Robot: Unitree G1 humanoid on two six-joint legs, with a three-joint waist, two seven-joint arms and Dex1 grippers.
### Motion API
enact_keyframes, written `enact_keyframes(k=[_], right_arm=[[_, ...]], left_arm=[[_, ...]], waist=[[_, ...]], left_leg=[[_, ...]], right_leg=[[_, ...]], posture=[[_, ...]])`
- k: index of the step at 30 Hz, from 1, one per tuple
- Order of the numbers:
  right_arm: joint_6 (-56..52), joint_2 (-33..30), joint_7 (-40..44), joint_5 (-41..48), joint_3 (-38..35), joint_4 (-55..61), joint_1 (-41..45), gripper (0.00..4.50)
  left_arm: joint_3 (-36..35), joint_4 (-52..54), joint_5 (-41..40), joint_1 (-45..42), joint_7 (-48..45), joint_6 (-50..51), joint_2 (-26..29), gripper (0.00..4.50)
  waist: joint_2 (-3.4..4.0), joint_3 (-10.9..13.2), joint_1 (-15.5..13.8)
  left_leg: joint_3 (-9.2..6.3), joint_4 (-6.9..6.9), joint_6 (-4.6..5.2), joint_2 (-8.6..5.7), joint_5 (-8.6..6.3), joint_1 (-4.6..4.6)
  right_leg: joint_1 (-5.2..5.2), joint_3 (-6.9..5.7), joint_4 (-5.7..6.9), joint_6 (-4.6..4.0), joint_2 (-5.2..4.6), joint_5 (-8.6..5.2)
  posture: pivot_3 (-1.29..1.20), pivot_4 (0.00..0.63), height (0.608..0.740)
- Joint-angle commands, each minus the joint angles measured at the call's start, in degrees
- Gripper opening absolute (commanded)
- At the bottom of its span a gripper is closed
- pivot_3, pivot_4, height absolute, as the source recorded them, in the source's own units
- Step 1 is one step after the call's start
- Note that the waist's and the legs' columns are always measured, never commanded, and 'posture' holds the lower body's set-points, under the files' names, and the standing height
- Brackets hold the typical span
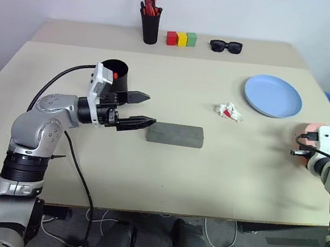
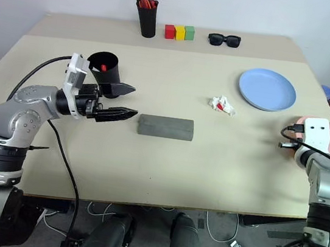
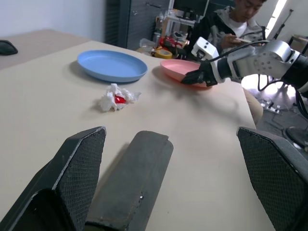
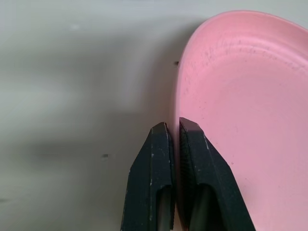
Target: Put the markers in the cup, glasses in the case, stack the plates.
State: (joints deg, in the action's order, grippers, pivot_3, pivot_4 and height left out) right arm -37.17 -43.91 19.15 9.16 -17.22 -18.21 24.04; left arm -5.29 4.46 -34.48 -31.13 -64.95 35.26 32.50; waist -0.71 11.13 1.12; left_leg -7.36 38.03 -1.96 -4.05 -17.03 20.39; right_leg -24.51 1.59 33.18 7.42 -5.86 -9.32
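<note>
Right pincer (image 4: 174,126): we see its fingers pressed together on the near rim of the pink plate (image 4: 250,110), which sits at the right edge of the desk (image 1: 166,160).
Left pincer (image 1: 142,109): jaws wide apart and empty, level above the desk, between the cup (image 1: 114,71) and the case (image 1: 175,133).
Blue plate (image 1: 273,96): flat on the desk, up and inward from the pink one, well apart from it.
Case: lying shut mid-desk, just beside the left fingertips.
Cup: upright behind the left pincer, something red inside.
How the pink plate will handle: we judge it light, stiff plastic with a smooth, likely slippery lip; a rim pinch is the only hold on a flat plate, and it may tilt or slide out when lifted, so we would keep it low and level on the way to the blue one.
Hard to make out: from the head views the right arm hides most of the pink plate; we cannot tell how deep the rim sits between the fingers.
Unclear: the red thing in the cup looks like a marker, but we cannot confirm; the dark sunglasses are in plain view at the back of the desk, beside the coloured blocks.
</note>
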Motion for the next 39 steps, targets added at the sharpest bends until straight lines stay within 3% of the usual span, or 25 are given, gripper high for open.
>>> enact_keyframes(k=[1,5,12,19,22,29,33,37,39], right_arm=[[9.8,0.4,1.2,-1.2,1.5,-2.3,6.5,0.03],[21.0,2.1,2.4,-5.4,7.1,-13.0,16.0,0.03],[42.1,10.5,4.9,-11.8,15.1,-42.6,36.1,0.03],[47.6,13.4,2.4,-18.2,20.0,-54.8,40.0,0.03],[47.5,13.0,1.8,-17.8,19.0,-56.2,40.3,1.01],[48.3,12.4,0.5,-16.4,17.0,-55.7,41.4,4.48],[48.0,12.8,4.0,-12.1,12.8,-54.1,42.6,4.48],[40.2,15.3,15.0,-0.1,3.9,-48.9,43.5,4.48],[35.8,16.2,19.4,2.5,3.2,-44.4,41.6,4.48]], left_arm=[[-0.9,0.0,-0.7,-0.5,0.3,-2.8,-0.5,4.5],[-0.8,-0.8,-0.3,-0.3,1.0,-4.6,-1.4,4.5],[-0.6,0.3,-0.7,0.9,2.0,-5.2,-1.7,4.5],[-1.5,3.1,-1.6,2.9,3.9,-4.9,-1.5,4.5],[-1.9,4.4,-2.1,4.0,4.8,-4.4,-1.1,4.5],[-1.7,4.9,-2.7,4.4,6.1,-4.2,-0.9,4.5],[-1.4,4.2,-2.7,3.5,6.2,-4.6,-1.2,4.5],[-1.6,3.9,-2.9,3.4,6.2,-4.6,-1.2,4.5],[-1.7,3.9,-3.1,3.4,6.3,-4.5,-1.4,4.5]], waist=[[0.0,0.0,0.4],[0.03,0.0,1.2],[0.05,0.0,1.8],[0.06,0.0,1.2],[0.07,0.1,1.5],[0.08,0.1,1.8],[0.09,0.1,1.8],[0.09,0.1,1.8],[0.09,0.1,1.9]], left_leg=[[0.01,0.0,0.0,0.02,0.0,-0.02],[0.03,-0.03,0.0,0.04,0.0,-0.03],[0.03,-0.15,0.0,0.03,0.0,0.01],[-0.09,-0.19,-0.04,-0.05,0.0,0.17],[-0.09,-0.21,-0.04,-0.04,0.0,0.15],[-0.07,-0.27,-0.07,-0.02,0.02,0.08],[-0.07,-0.27,-0.07,-0.03,0.02,0.1],[-0.07,-0.28,-0.07,-0.02,0.02,0.09],[-0.07,-0.28,-0.07,-0.01,0.02,0.08]], right_leg=[[0.0,0.0,0.01,0.0,0.0,0.0],[0.0,0.0,0.0,0.0,0.01,0.0],[-0.11,0.03,-0.03,0.0,0.01,0.01],[-0.19,0.02,-0.06,-0.01,-0.03,0.01],[-0.23,0.03,-0.03,-0.01,-0.02,0.01],[-0.26,0.03,0.05,-0.02,0.0,0.01],[-0.26,0.04,0.03,-0.02,0.0,0.01],[-0.25,0.04,0.03,-0.02,0.0,0.01],[-0.25,0.04,0.03,-0.02,0.0,0.01]], posture=[[0.0,0.15,0.74],[0.0,0.15,0.74],[0.0,0.15,0.74],[0.0,0.15,0.74],[0.0,0.15,0.74],[0.0,0.15,0.74],[0.0,0.15,0.74],[0.0,0.15,0.74],[0.0,0.15,0.74]])
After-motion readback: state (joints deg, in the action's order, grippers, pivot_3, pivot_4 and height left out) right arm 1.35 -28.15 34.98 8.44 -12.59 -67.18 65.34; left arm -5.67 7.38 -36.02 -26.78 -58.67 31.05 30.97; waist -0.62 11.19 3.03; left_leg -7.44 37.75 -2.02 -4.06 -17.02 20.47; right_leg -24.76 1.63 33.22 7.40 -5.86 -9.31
